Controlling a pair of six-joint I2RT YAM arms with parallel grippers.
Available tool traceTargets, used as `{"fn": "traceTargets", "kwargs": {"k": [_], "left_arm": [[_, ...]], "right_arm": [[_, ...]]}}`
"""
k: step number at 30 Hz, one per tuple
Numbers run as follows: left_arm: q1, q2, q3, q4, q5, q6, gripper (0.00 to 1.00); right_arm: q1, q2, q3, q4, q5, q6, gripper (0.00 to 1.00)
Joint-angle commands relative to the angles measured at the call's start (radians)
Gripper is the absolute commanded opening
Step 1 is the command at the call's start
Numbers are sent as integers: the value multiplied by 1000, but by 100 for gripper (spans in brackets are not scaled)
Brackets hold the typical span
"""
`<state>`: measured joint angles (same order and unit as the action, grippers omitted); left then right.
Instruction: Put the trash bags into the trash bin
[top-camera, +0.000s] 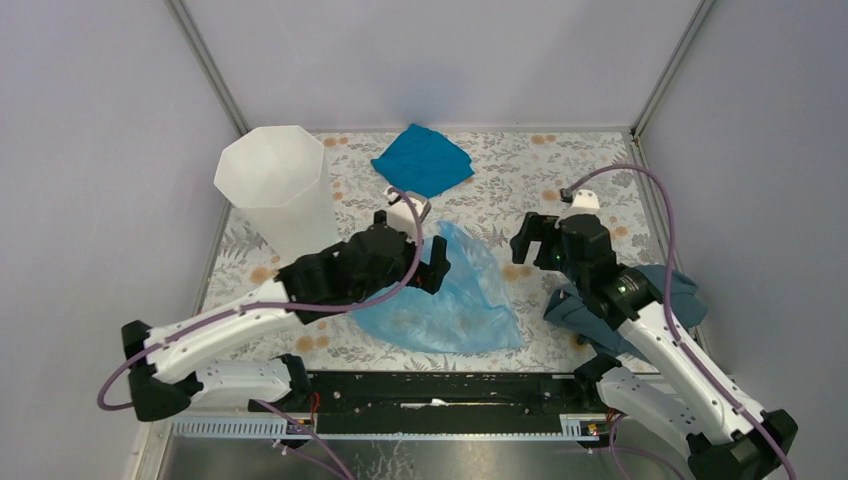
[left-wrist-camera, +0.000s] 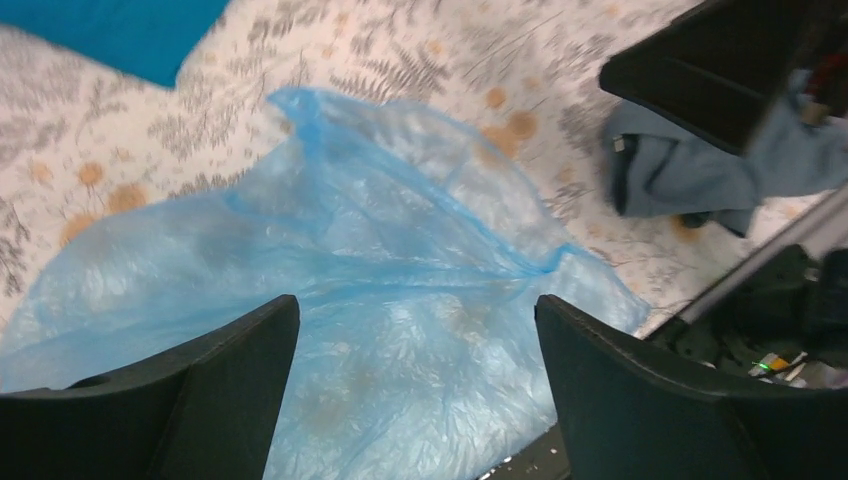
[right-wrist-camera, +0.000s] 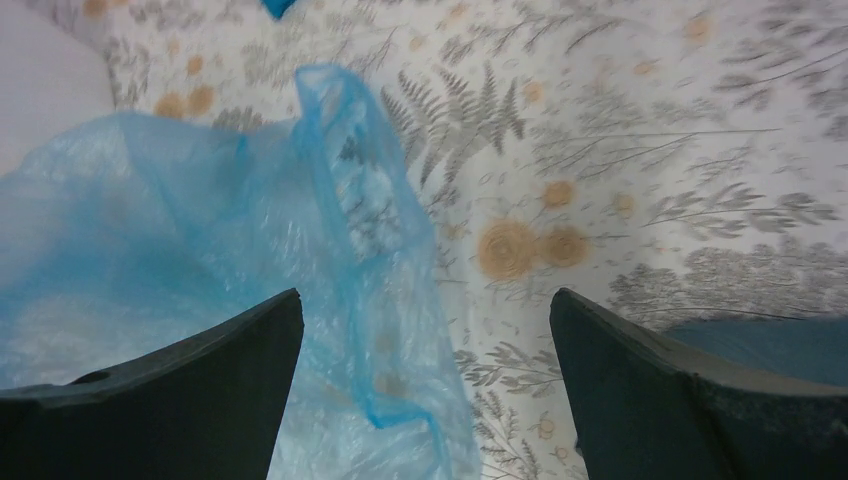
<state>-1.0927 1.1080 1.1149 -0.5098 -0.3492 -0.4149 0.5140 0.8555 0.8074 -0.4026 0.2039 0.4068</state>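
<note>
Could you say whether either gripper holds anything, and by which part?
Nothing is held: the left gripper and right gripper are both open, with the trash bag ungripped.

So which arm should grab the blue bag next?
Left, I'd say. The left gripper is open above the trash bag, film filling the gap between its fingers, with the trash bin nearby on the left. The right gripper, also open, sits at the bag's edge, farther from the bin.
</note>
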Motion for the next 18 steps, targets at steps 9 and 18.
{"fn": "traceTargets", "kwargs": {"k": [9,18], "left_arm": [[96,229,-294,32,-66,-251,70],[182,154,-465,73,3,-361,64]], "right_arm": [[-34,198,-164,230,-509,81,100],[-137,222,-276,307,-725,154,100]]}}
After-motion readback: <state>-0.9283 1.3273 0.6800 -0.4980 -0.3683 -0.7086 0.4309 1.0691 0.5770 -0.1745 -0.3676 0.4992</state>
